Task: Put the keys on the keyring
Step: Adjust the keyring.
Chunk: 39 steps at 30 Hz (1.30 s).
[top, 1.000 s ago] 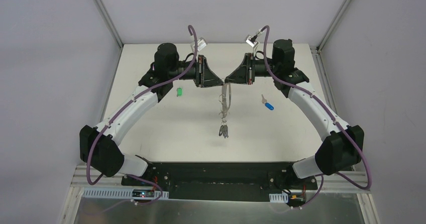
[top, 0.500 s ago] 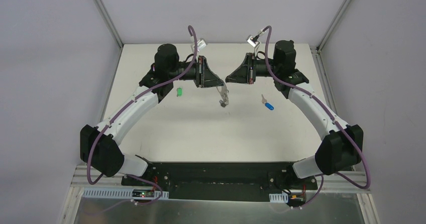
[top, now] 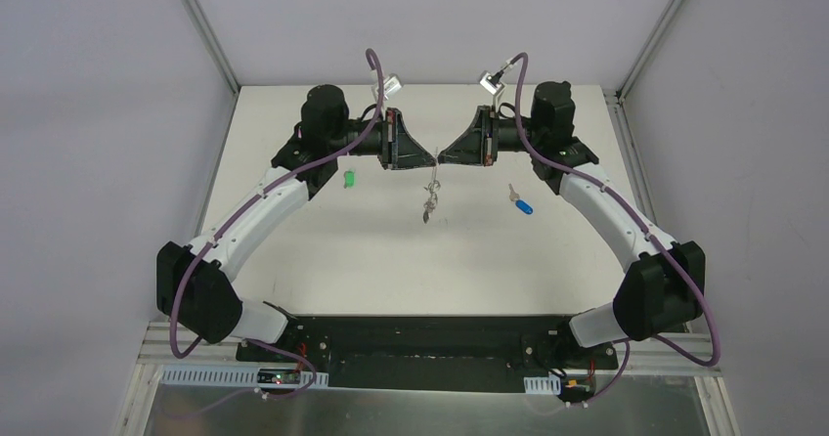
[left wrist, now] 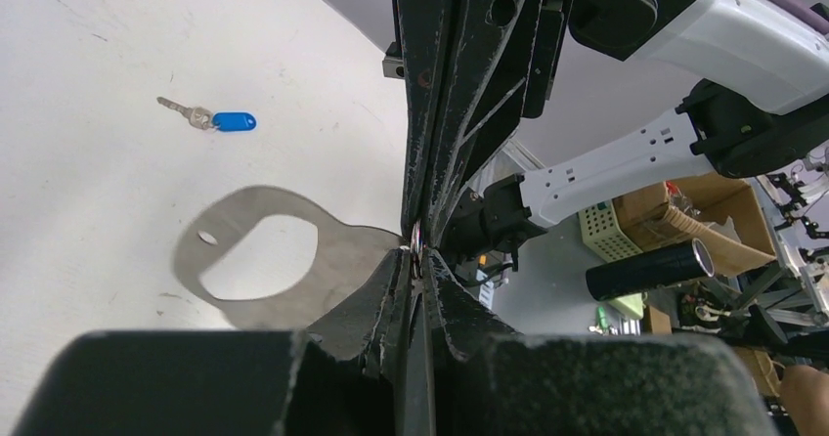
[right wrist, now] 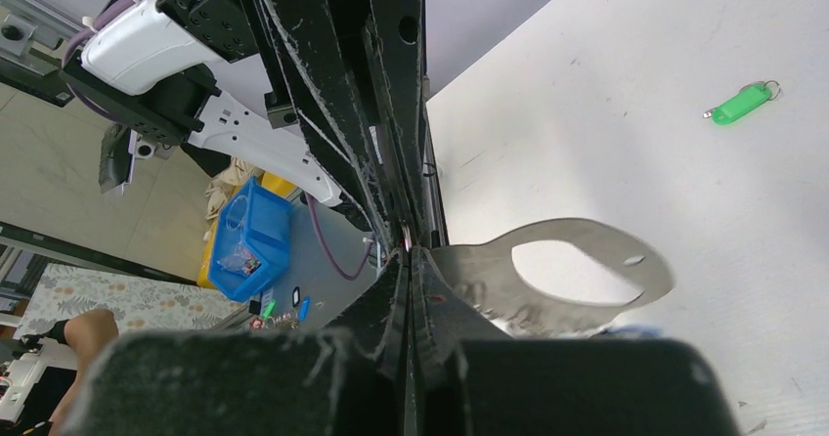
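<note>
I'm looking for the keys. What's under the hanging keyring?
Under the keyring there is only bare table. The green key and blue key lie off to either side. From above, the keyring itself covers a sliver of table.

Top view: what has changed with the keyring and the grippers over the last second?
The keyring, which hung long below the gripper tips, now hangs shorter from the left gripper. The right gripper pulled away, then came back tip to tip with the left. The left gripper kept hold of the keyring. Unchanged: green key and blue key lie on the table; right gripper shut.
</note>
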Motion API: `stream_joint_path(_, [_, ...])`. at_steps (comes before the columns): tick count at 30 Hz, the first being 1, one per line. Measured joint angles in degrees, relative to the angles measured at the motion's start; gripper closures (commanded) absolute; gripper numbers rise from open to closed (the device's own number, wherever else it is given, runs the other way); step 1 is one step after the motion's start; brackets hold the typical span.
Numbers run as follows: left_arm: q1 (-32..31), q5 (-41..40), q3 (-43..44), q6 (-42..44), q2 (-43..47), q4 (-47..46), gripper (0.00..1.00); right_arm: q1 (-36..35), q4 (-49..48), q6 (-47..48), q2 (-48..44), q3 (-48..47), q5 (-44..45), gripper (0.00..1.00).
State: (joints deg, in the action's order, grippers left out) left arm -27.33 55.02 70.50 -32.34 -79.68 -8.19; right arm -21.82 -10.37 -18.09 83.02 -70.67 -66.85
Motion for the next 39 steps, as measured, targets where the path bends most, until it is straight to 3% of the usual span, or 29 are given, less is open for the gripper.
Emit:
stream_joint_path(2, [0.0, 0.0, 0.1, -0.1, -0.3, 0.0, 1.00, 0.0, -0.6, -0.6, 0.0, 0.3, -0.1, 1.00])
stream_joint_path(8, [0.0, 0.0, 0.9, -0.1, -1.1, 0.8, 1.00, 0.2, -1.8, -1.4, 0.0, 1.0, -0.1, 1.00])
stream_joint_path(12, [0.0, 0.0, 4.1, 4.3, -1.4, 7.8, 1.00, 0.2, -1.8, -1.2, 0.0, 1.0, -0.1, 0.75])
stream_joint_path(17, [-0.8, -1.7, 19.1, 20.2, -5.7, 33.1, 1.00, 0.6, 2.4, 4.2, -0.1, 0.7, 0.3, 0.56])
stream_joint_path(21, [-3.4, -4.9, 34.1, 32.5, -12.0, 53.3, 1.00, 0.6, 9.9, 10.8, -0.1, -1.2, 0.7, 0.55])
stream_joint_path(25, [-5.8, -6.4, 39.2, 39.0, -14.7, 65.0, 1.00, 0.5, 13.3, 14.2, -0.9, -2.4, 0.3, 0.56])
stream_joint_path(28, [-6.8, -6.7, 39.2, 39.8, -15.0, 68.5, 1.00, 0.0, 14.3, 15.3, -1.8, -2.4, -1.0, 0.56])
stream_joint_path(39, [-6.8, -5.7, 39.1, 38.0, -15.1, 68.1, 1.00, -3.4, 13.5, 15.8, -3.7, 0.2, -3.8, 0.57])
